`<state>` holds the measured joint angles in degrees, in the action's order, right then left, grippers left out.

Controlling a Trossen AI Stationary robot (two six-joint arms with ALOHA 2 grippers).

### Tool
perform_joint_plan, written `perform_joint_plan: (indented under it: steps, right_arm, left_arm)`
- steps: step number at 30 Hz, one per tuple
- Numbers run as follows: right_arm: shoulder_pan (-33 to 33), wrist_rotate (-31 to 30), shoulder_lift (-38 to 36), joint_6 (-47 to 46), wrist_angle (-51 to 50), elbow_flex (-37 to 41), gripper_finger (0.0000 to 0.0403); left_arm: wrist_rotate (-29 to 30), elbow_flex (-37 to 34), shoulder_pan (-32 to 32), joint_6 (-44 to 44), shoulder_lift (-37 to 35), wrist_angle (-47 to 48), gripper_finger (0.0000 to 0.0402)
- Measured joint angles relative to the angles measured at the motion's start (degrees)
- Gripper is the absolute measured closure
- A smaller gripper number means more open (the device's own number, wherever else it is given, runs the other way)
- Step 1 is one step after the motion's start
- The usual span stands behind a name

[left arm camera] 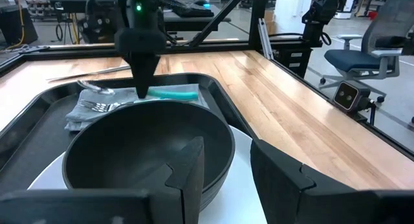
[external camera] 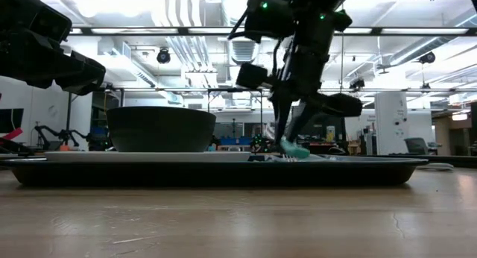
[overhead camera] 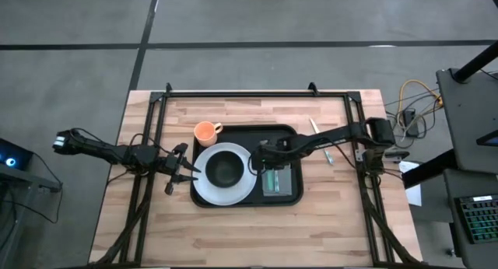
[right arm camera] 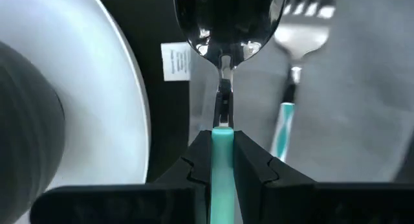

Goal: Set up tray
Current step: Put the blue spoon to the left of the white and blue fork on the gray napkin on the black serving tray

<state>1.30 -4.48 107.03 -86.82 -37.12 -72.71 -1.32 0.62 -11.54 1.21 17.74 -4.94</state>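
Gripping a teal-handled spoon [right arm camera: 223, 88], the right pincer [right arm camera: 222, 160] hangs over the tray [overhead camera: 286, 134]; the left pincer [overhead camera: 184, 172], open, sits just beside its edge.

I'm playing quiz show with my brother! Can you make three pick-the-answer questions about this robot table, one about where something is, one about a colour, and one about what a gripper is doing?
1. Where is the black bowl?
A. On the white plate
B. On the bare wood
C. Inside the cup

2. What colour is the cup on the tray?
A. Blue
B. Orange
C. Green

3. What is the right gripper doing?
A. Hanging open over the cup
B. Shut on the bowl
C. Shut on the spoon by its teal handle

Answers:
1. A, the high view shows the bowl in the middle of the plate on the tray.
2. B, the high view shows an orange cup on the tray by its far edge.
3. C, the right wrist view shows both fingers pressed on the teal handle, next to the fork on the grey napkin.
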Motion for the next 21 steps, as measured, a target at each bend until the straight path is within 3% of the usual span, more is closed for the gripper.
perform_joint_plan:
  steps: [21]
  right_arm:
    - [1.0,3.1,7.1,-4.6,3.4,-0.3,0.0363]
  left_arm:
    - [0.0,0.0,0.0,0.0,0.6,0.0,0.0293]
